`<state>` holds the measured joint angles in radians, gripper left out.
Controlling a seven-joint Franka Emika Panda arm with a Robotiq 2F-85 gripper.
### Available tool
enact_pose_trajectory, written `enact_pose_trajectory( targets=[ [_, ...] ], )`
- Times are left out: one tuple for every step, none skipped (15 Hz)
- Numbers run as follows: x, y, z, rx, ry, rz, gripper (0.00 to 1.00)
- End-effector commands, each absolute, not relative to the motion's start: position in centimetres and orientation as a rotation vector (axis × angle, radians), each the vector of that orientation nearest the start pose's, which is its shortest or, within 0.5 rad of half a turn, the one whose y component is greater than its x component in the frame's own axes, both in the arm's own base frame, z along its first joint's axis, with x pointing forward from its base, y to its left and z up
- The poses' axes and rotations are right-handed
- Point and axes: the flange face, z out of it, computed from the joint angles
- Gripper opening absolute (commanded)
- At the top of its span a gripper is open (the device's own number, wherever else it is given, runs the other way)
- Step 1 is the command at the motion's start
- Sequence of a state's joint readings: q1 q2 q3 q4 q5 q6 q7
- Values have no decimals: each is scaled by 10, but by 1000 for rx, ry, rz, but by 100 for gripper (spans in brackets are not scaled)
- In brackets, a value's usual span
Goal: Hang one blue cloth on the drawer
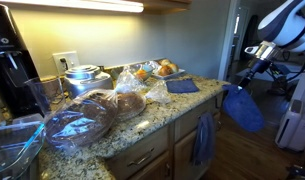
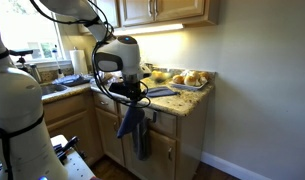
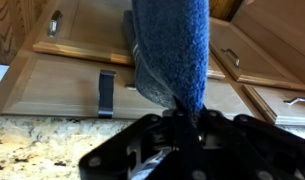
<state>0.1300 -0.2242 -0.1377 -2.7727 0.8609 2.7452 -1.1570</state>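
Pinching the top of the blue cloth (image 3: 177,45), the claw (image 3: 188,128) is clenched on it, and in the wrist view the fabric runs straight out from between the fingers. That view stands upside down, so the cloth appears to rise. In both exterior views the claw (image 1: 242,80) (image 2: 132,98) hangs in the air with the cloth (image 1: 244,110) (image 2: 129,124) dangling freely below it, just in front of the counter's front edge and touching nothing else that I can see.

Behind the cloth in the wrist view is the drawer (image 3: 52,90), a light wooden front with a dark strip hung over its edge (image 3: 106,93). A duller grey-blue towel (image 3: 144,78) (image 1: 203,142) is draped down the cabinet face near it.

On the counter top lie a small folded blue cloth (image 1: 182,87), bagged bread (image 1: 80,122) and a tray of rolls (image 2: 189,78).
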Motion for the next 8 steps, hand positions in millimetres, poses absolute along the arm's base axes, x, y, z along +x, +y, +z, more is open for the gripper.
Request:
enact_pose_trajectory(
  targets=[
    [389, -31, 290, -2776, -534, -539, 11],
    [389, -31, 290, -2776, -536, -540, 11],
    [389, -30, 290, -2775, -538, -540, 11],
    [389, -30, 290, -2775, -539, -541, 11],
    [389, -30, 290, -2775, -540, -541, 11],
    [389, -30, 290, -2775, -540, -541, 8],
    [388, -32, 285, -2776, -555, -522, 8],
    [387, -35, 280, -2777, -558, -504, 8]
  ],
)
